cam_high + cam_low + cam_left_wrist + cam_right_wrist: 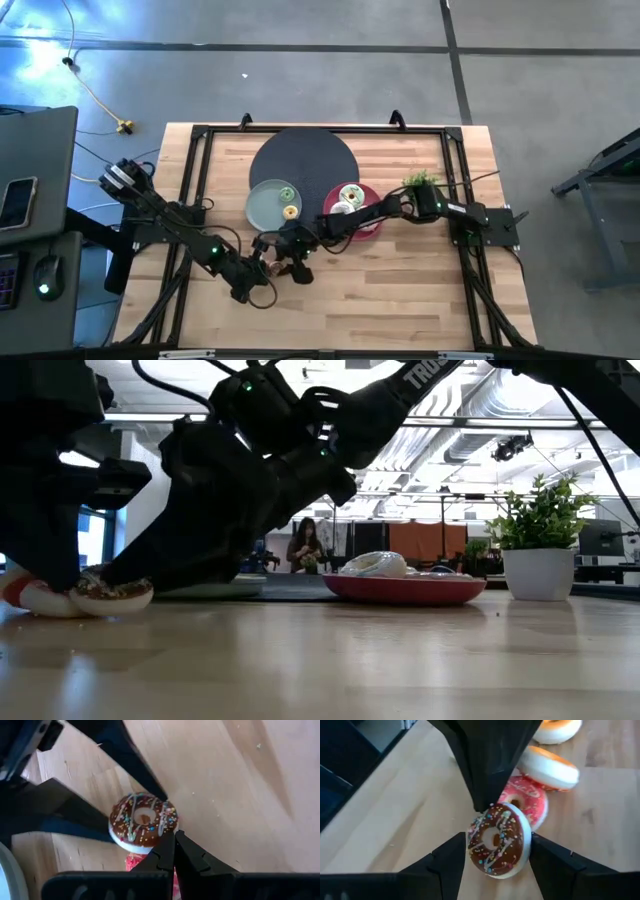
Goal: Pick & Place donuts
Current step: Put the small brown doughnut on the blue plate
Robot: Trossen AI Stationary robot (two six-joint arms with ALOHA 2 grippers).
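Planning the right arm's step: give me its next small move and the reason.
Probably close the right gripper on the chocolate-iced donut. That donut sits between its open fingers on the wooden table, up against the pink donut behind it. The shut left gripper is right beside it, so close gently.

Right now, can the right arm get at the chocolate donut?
Probably yes: the right end effector is open, with its fingers on either side of the chocolate donut, and nothing lies between them.
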